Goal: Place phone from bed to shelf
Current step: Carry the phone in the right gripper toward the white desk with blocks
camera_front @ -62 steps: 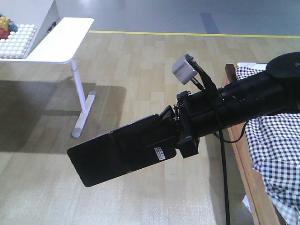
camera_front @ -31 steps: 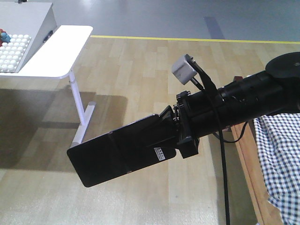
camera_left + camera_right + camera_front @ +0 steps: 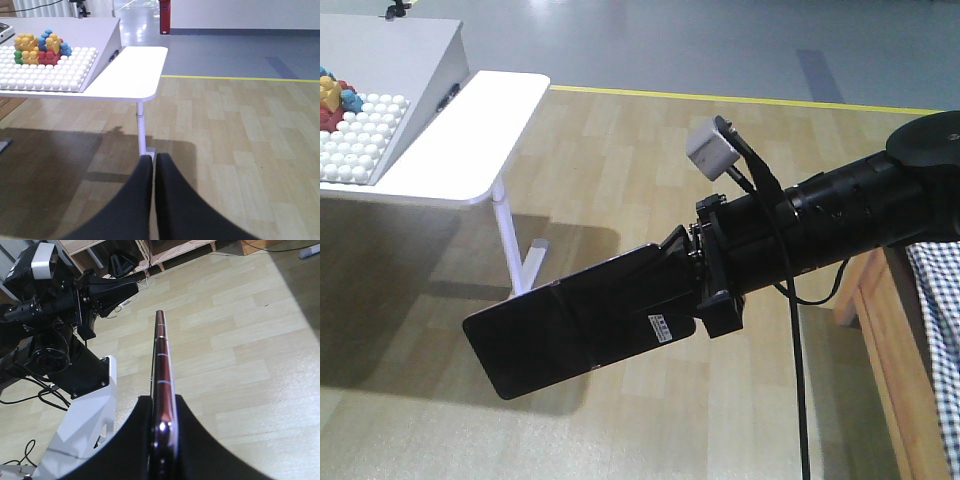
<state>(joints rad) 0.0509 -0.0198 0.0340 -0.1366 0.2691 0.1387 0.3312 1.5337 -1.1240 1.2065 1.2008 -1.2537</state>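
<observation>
While the right gripper (image 3: 162,401) is clamped tight on the phone (image 3: 515,345), the phone's up in the air over the wood floor (image 3: 650,150), touching nothing else; it sticks out well past the fingertips, dark face showing in the front view, with a little white sticker (image 3: 662,326) at the end nearest the gripper's wrist; from the right wrist view you only get its thin pinkish edge running straight ahead between the jaws; the bed (image 3: 942,330) with its checked sheet is back behind the gripper, alongside the arm, well apart from the phone; some light wood boards that look like the shelf (image 3: 172,251) sit far ahead of the phone's tip; the left gripper (image 3: 154,167) has its fingers pressed together with nothing between them; ahead of it and off to its left stands a white worktop (image 3: 135,75) carrying a studded board with coloured blocks (image 3: 40,47).
</observation>
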